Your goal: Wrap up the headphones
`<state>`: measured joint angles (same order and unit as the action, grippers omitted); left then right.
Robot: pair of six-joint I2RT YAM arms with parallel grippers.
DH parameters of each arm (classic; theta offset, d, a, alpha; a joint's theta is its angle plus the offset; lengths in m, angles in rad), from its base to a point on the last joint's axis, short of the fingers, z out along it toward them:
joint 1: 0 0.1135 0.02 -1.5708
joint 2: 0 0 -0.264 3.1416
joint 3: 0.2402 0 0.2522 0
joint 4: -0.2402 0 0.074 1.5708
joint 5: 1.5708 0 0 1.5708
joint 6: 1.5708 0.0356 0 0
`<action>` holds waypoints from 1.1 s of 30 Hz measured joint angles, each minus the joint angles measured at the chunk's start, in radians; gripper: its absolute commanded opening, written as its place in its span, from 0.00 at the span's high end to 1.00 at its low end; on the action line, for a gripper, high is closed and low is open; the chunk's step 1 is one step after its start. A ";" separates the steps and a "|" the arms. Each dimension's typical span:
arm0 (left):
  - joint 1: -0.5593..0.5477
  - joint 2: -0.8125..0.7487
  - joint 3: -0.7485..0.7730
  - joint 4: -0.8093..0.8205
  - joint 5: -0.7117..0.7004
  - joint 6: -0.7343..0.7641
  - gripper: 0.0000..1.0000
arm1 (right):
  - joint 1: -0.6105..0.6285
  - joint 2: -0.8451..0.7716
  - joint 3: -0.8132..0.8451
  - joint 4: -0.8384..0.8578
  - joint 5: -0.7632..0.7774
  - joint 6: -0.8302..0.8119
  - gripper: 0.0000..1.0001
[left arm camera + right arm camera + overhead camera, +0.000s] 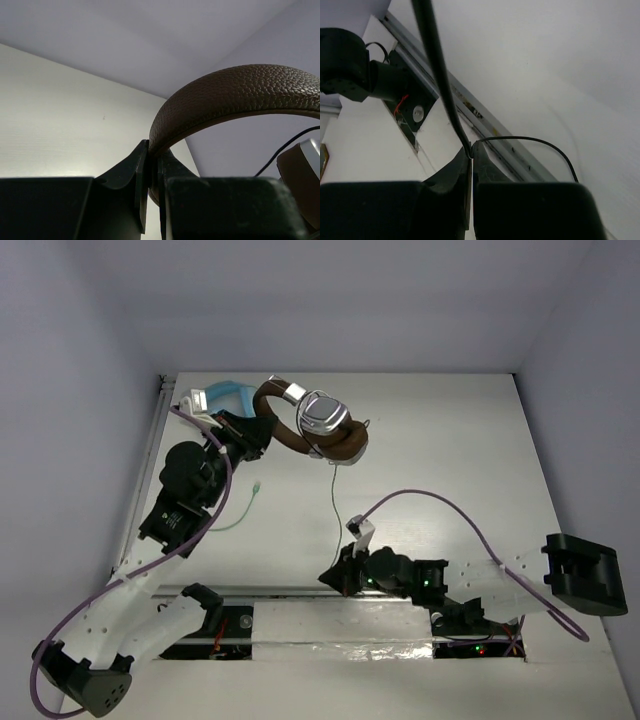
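Note:
The headphones (320,425) have a dark brown headband, silver-and-brown ear cups and a thin black cable (333,510) hanging down toward the near edge. My left gripper (250,435) is shut on the brown headband (225,97) and holds the headphones above the table at the back left. My right gripper (335,578) is shut on the black cable (440,80), pinched at the fingertips; the cable loops away to the right. One ear cup (302,180) shows at the right edge of the left wrist view.
Light blue headphones (225,397) lie at the back left behind my left arm, their pale green cable (240,512) trailing across the table. A metal rail (300,592) runs along the near edge. Purple arm cables arc over both arms.

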<state>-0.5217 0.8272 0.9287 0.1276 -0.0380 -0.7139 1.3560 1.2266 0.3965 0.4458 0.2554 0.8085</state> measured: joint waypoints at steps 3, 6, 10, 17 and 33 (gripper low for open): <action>0.000 0.000 0.000 -0.001 -0.091 0.012 1.00 | 0.056 -0.015 0.030 -0.074 0.028 0.001 1.00; 0.000 0.000 -0.007 0.002 -0.180 0.025 1.00 | 0.133 -0.016 0.099 -0.182 0.075 0.007 1.00; 0.000 0.003 -0.055 0.010 -0.323 0.045 1.00 | 0.264 -0.006 0.235 -0.325 0.140 0.028 1.00; -0.007 0.023 -0.182 -0.033 -0.483 0.075 1.00 | 0.426 0.055 0.479 -0.606 0.272 0.064 1.00; -0.415 0.086 -0.452 -0.273 -0.743 -0.012 1.00 | 0.421 -0.008 0.748 -0.964 0.588 -0.097 1.00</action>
<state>-0.9363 0.9134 0.4770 -0.1455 -0.7811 -0.7258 1.7767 1.2182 1.1442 -0.5179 0.8436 0.7116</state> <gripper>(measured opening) 0.054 0.029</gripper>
